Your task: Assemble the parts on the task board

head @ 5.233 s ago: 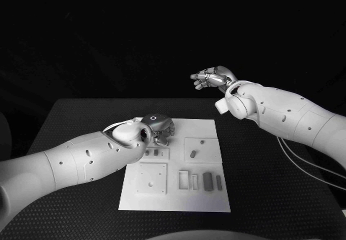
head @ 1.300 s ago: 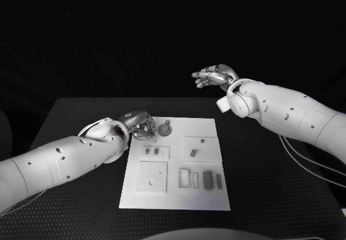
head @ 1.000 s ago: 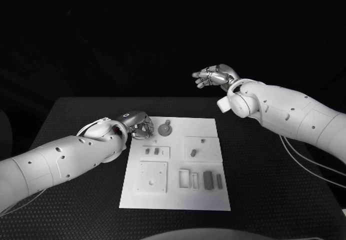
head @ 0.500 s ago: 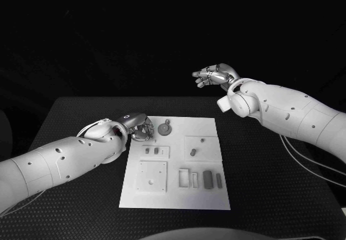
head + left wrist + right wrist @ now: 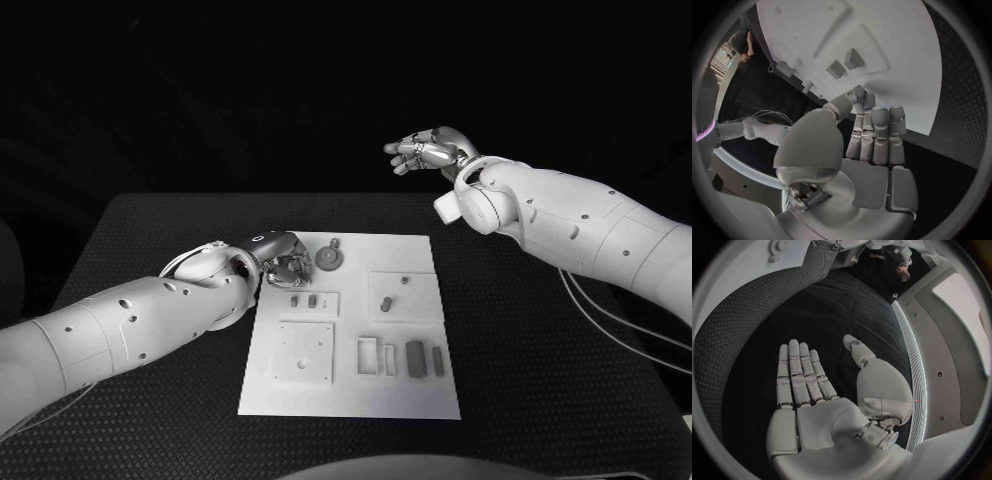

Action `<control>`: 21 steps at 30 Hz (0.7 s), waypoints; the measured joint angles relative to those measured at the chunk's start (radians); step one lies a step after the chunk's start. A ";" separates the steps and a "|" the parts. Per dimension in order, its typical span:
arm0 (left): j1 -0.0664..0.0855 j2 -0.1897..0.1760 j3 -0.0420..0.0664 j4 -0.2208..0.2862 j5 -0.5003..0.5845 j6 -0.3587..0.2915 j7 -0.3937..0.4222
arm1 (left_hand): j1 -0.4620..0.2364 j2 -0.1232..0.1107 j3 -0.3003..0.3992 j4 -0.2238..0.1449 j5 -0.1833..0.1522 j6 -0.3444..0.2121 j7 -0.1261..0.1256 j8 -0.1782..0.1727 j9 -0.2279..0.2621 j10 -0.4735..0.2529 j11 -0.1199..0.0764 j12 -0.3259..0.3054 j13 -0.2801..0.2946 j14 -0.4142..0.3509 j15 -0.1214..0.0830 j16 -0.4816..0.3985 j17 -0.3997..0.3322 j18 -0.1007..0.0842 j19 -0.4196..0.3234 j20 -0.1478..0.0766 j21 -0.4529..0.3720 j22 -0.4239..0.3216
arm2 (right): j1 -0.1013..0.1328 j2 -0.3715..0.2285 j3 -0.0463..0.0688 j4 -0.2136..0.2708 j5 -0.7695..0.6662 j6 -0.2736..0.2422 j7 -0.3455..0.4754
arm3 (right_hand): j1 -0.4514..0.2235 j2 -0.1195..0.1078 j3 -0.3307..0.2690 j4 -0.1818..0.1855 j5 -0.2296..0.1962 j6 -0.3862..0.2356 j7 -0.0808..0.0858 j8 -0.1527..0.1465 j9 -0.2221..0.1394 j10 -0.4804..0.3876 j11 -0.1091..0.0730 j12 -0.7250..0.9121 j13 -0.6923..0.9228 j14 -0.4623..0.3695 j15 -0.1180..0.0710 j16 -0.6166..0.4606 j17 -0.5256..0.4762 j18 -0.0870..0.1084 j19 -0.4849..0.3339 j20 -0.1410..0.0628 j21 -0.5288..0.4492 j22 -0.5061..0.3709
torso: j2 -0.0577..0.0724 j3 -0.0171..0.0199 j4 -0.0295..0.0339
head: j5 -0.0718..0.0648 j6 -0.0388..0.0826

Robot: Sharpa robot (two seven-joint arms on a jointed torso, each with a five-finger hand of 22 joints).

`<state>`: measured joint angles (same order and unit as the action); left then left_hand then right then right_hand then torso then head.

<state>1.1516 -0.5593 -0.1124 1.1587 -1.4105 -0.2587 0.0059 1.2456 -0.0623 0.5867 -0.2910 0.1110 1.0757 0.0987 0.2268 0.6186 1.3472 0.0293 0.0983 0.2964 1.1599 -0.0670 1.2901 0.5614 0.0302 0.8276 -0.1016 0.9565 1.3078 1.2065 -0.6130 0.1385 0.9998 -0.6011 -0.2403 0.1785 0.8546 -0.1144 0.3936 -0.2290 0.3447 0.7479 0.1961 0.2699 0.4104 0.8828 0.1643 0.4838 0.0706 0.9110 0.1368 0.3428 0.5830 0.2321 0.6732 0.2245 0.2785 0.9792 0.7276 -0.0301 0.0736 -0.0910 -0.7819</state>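
The white task board (image 5: 346, 400) lies in the middle of the black table. A round grey part (image 5: 330, 260) rests near its far edge. Two small grey parts (image 5: 303, 300) stand in a plate below it, and another two (image 5: 394, 294) sit on the square plate to the right. My left hand (image 5: 283, 258) hovers at the board's far left corner, just left of the round part. Its fingers (image 5: 876, 130) are curled and seem to hold something small above the board (image 5: 879, 40). My right hand (image 5: 428, 153) is raised beyond the table's far edge, palm (image 5: 817, 410) flat and empty.
A square plate with holes (image 5: 304, 355) lies at the board's near left. Several slim slots and bars (image 5: 402, 361) line up to its right. Black table (image 5: 548, 350) surrounds the board on both sides. The right forearm (image 5: 577, 230) stretches above the table's right half.
Since five seconds ago my left hand has drawn back to the left off the round grey part, leaving it uncovered on the board. In the last second it sank slightly. The right arm stayed still.
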 measured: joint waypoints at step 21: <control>-0.007 0.019 0.002 -0.033 0.000 0.003 -0.002 | 0.006 0.006 0.000 0.000 0.000 -0.001 0.003 -0.003 0.000 0.010 -0.010 -0.001 0.008 0.008 -0.013 0.004 0.000 0.000 0.004 0.004 0.004 0.000 | 0.000 0.004 0.000 -0.001 0.000 0.000 0.000 | 0.000 0.000 0.000 0.000 0.000 0.000 0.000 0.000 -0.001 0.000 0.000 0.000 0.000 0.000 0.000 0.000 0.001 0.000 0.000 0.000 -0.004 0.001 | 0.000 0.0010 -0.0004 | -0.007 -0.002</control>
<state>1.1443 -0.5399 -0.1109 1.1253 -1.4103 -0.2554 0.0042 1.2515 -0.0565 0.5869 -0.2914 0.1111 1.0751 0.1012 0.2235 0.6190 1.3575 0.0190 0.0969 0.3045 1.1681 -0.0796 1.2939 0.5615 0.0306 0.8311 -0.0980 0.9603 1.3075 1.2065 -0.6089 0.1385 0.9986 -0.6011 -0.2401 0.1785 0.8546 -0.1144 0.3936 -0.2290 0.3447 0.7479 0.1961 0.2699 0.4095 0.8829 0.1643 0.4838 0.0705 0.9110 0.1368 0.3428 0.5837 0.2321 0.6732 0.2244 0.2747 0.9800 0.7279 -0.0291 0.0732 -0.0975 -0.7843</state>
